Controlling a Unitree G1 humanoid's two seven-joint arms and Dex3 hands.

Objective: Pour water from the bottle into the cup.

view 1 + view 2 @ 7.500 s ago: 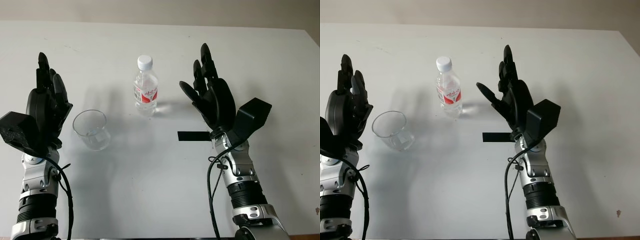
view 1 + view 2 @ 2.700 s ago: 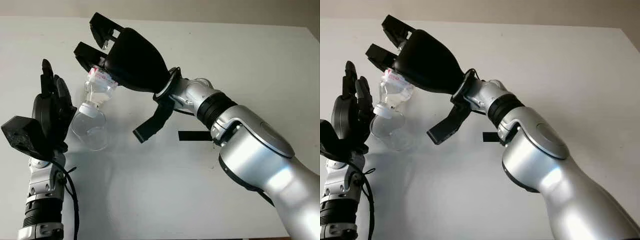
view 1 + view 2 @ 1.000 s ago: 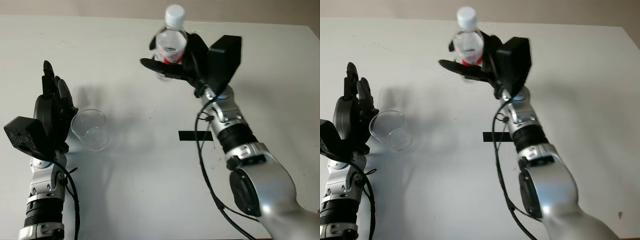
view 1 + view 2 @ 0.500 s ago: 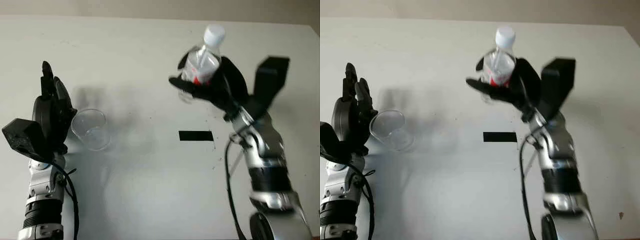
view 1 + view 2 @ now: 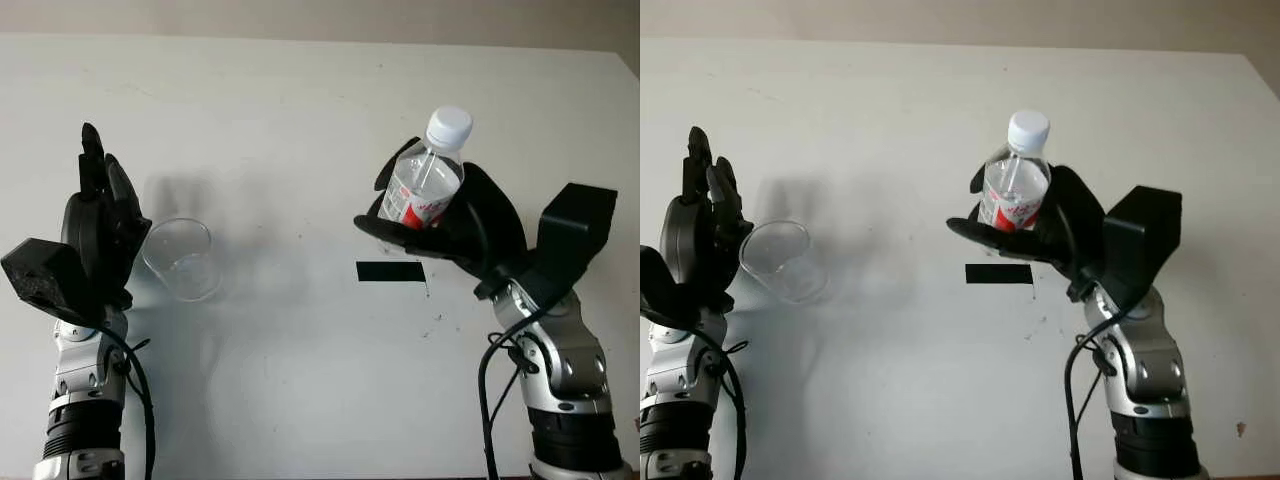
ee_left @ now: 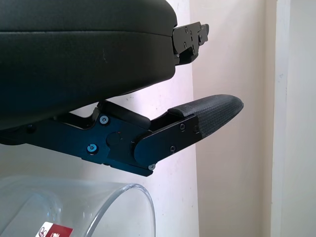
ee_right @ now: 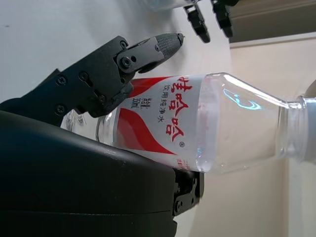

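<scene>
A clear plastic bottle (image 5: 425,182) with a red and white label and a white cap stands nearly upright in my right hand (image 5: 395,222). That hand is shut on it, right of the table's middle and just above a black strip (image 5: 390,271). In the right wrist view the bottle (image 7: 197,133) lies across the palm, with a finger (image 7: 123,64) curled over the label. The clear cup (image 5: 182,258) stands upright on the table at the left. My left hand (image 5: 108,190) is held up, open, close beside the cup's left side. The cup's rim (image 6: 123,207) appears in the left wrist view.
The white table (image 5: 300,380) runs to a wall at the back. The black strip lies flat on it between the cup and my right arm.
My right hand has picked the bottle up off the table and carried it to the right. The left hand and the cup have stayed in place.
</scene>
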